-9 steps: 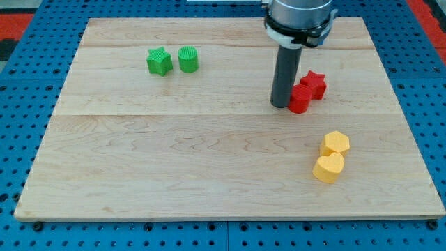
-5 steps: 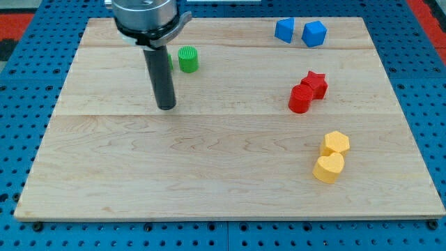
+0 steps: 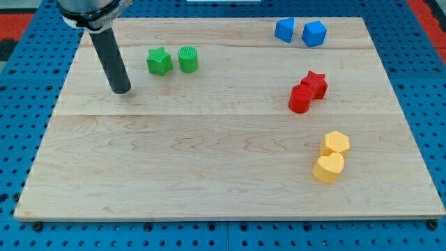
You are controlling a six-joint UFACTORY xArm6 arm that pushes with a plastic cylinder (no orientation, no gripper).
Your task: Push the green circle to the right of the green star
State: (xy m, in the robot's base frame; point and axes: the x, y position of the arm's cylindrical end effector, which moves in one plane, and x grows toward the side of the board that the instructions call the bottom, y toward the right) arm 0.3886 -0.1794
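The green star lies on the wooden board near the view's top left. The green circle stands right beside it on the star's right, almost touching. My tip rests on the board to the left of and a little below the green star, about a block's width from it, touching no block. The dark rod rises from it toward the view's top left corner.
Two blue blocks sit at the top right. A red star and red circle touch at mid right. A yellow hexagon and yellow heart lie at lower right. The board ends in blue pegboard.
My tip has swept left across the board, from beside the red circle, past the green pair, to the left of the green star. No block has moved.
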